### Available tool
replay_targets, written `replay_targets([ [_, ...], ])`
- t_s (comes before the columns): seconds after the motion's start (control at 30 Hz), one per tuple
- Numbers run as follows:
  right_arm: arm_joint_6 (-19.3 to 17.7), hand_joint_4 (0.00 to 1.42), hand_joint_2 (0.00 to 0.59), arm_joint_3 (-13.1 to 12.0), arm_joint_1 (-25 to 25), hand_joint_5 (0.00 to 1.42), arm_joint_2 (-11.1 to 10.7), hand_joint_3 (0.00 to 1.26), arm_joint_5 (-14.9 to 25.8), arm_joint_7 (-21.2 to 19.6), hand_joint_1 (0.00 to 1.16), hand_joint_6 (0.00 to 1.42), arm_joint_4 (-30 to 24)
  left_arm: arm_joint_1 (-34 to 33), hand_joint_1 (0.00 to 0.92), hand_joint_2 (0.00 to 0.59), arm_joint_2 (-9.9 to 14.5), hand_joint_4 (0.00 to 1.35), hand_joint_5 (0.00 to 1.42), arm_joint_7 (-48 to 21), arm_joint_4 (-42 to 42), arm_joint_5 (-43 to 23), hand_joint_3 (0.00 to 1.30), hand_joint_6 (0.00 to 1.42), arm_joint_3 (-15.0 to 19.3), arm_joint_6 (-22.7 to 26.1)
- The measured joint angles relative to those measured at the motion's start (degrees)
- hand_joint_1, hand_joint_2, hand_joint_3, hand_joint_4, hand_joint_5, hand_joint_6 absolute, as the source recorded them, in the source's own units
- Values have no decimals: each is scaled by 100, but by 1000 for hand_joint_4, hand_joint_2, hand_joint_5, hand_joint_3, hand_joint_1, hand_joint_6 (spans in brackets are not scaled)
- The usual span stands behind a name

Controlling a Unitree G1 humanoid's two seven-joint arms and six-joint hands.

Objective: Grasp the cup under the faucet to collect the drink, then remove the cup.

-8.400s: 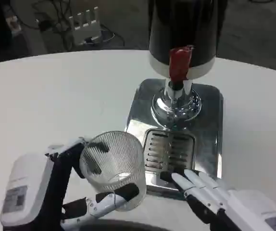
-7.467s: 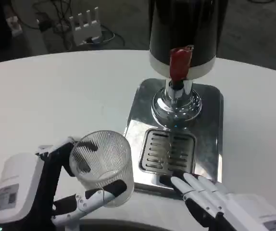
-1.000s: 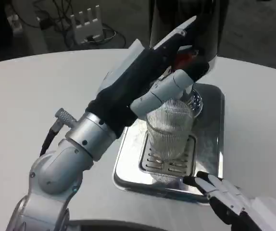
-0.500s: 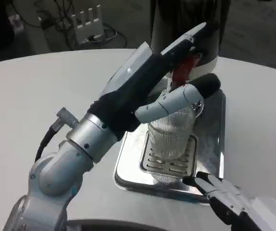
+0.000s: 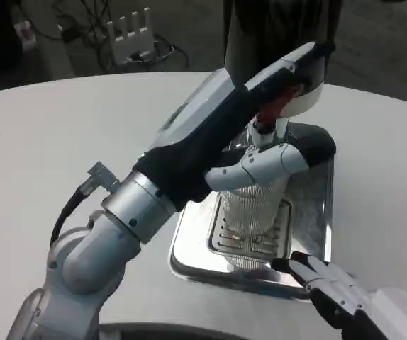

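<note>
The clear ribbed cup (image 5: 252, 216) stands upright on the slotted drip grate (image 5: 226, 239), directly below the faucet spout (image 5: 264, 130) with its red lever (image 5: 280, 105). My left hand (image 5: 260, 120) reaches over it from the left. Its thumb (image 5: 274, 160) lies across the front of the cup's rim and hides it. Its fingers (image 5: 304, 59) stretch far above the cup, beside the red lever against the tank. The cup's contents are hidden. My right hand (image 5: 342, 294) rests with straight fingers at the tray's front right corner, holding nothing.
The dispenser's dark tank (image 5: 278, 28) rises behind the faucet on a shiny steel tray (image 5: 189, 248). The white round table (image 5: 62, 142) spreads to the left and right. A white power strip (image 5: 134, 32) and cables lie on the floor beyond the table.
My left hand carried the cup from the table's front onto the grate under the faucet. Over the last second its fingers moved to the right past the lever, its thumb spread away and the cup stayed put.
</note>
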Motion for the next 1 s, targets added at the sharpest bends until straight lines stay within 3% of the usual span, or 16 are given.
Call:
replay_targets([
  [0.4, 26, 20, 462, 55, -1, 0, -28, 95, 0, -14, 539, 0, 0, 0, 0, 67, 97, 55, 173, 237, 253, 295, 116, 137, -108, -481],
  [0.9, 47, 29, 462, 128, 14, 0, -31, 102, -16, -64, 539, 0, 1, 3, 0, 67, 188, 55, 174, 328, 254, 651, 124, 139, -157, -649],
  [1.0, 180, 48, 463, 193, 8, 0, 105, 110, -10, -232, 548, 0, 23, 3, 0, 68, 202, 55, 174, 329, 250, 769, 124, 140, -169, -686],
])
